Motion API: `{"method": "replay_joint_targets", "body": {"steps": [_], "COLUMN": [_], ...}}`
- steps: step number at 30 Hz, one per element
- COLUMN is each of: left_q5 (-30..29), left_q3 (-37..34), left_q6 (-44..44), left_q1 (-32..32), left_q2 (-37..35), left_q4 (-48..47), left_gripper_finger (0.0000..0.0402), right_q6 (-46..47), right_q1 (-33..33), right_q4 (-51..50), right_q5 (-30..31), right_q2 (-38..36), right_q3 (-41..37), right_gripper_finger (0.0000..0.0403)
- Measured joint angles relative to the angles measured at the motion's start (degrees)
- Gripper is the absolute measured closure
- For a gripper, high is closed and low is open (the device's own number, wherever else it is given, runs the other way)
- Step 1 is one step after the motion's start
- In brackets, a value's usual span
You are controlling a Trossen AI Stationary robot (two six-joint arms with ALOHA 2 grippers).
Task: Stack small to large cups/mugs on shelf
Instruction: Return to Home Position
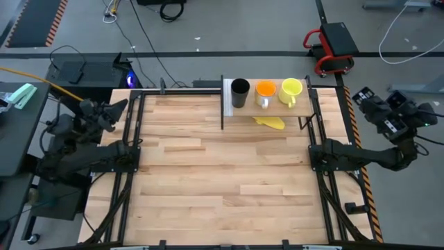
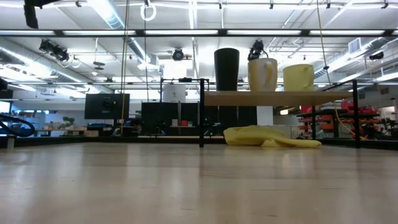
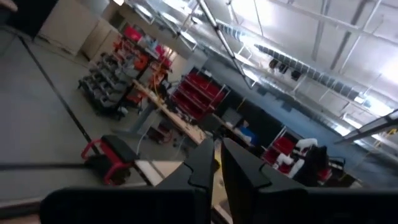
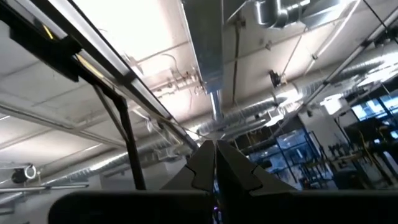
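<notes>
Three vessels stand upright in a row on the shelf (image 1: 251, 108) (image 2: 273, 98) at the table's far edge. The black cup (image 1: 240, 92) (image 2: 226, 68) is leftmost, the orange mug (image 1: 266, 91) (image 2: 262, 74) is in the middle, and the yellow mug (image 1: 291, 89) (image 2: 298, 77) is rightmost. My left gripper (image 1: 122, 108) (image 3: 217, 152) is off the table's left edge, its fingers close together and holding nothing. My right gripper (image 1: 359, 96) (image 4: 214, 149) is off the right edge, shut and empty. Both wrist views look up into the room.
A flat yellow floppy object (image 1: 270, 123) (image 2: 268, 137) lies on the tabletop under the shelf's near edge. Thin dark posts (image 2: 201, 112) carry the shelf. The wide wooden tabletop (image 1: 222, 173) lies between the two arms. A red cart (image 1: 333, 47) stands on the floor beyond the table.
</notes>
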Motion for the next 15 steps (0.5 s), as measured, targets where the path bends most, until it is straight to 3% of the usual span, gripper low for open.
{"method": "replay_joint_targets", "body": {"steps": [6,11,15], "left_q5": [1.4,-1.1,0.5], "left_q3": [0.0,-1.1,-4.9], "left_q6": [-2.6,-3.9,-4.9], "left_q1": [0.0,0.0,0.0], "left_q2": [-0.3,-0.4,-0.4], "left_q4": [-2.0,-2.5,1.5], "left_gripper_finger": [0.0367,0.0374,0.0371], "right_q6": [2.7,-0.4,2.5], "right_q1": [-1.7,-3.4,-4.6], "right_q4": [0.5,1.1,3.6], "right_q5": [-0.8,1.1,-4.4], "right_q2": [-0.7,-0.7,-0.7], "right_q3": [-1.8,-2.3,-3.6], "right_gripper_finger": [0.0381,0.0381,0.0381]}}
